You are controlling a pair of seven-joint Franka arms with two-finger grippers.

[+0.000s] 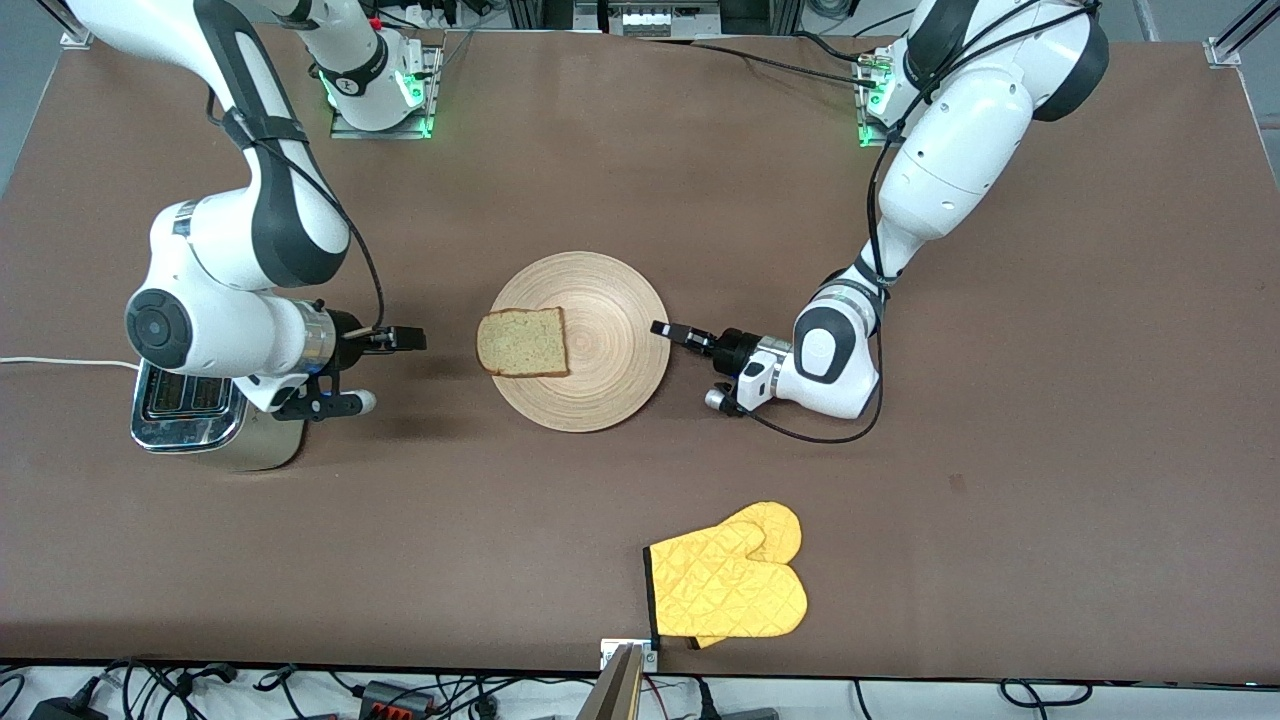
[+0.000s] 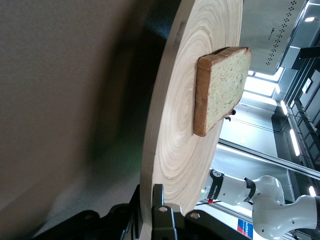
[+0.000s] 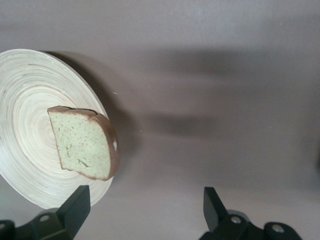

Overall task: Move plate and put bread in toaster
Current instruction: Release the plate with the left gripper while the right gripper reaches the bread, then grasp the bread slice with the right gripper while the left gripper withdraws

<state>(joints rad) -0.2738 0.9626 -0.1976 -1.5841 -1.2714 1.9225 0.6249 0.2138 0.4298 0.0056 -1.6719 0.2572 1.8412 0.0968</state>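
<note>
Plate rim pinched by left gripper, bread apparently overhanging toward spread right gripper.

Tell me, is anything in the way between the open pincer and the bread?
No, nothing visible. The right pincer hangs open beside the chrome-topped toaster. Only bare brown table lies between it and the square brown-crusted bread slice on the round light-wood plate, which the left pincer grips.
</note>
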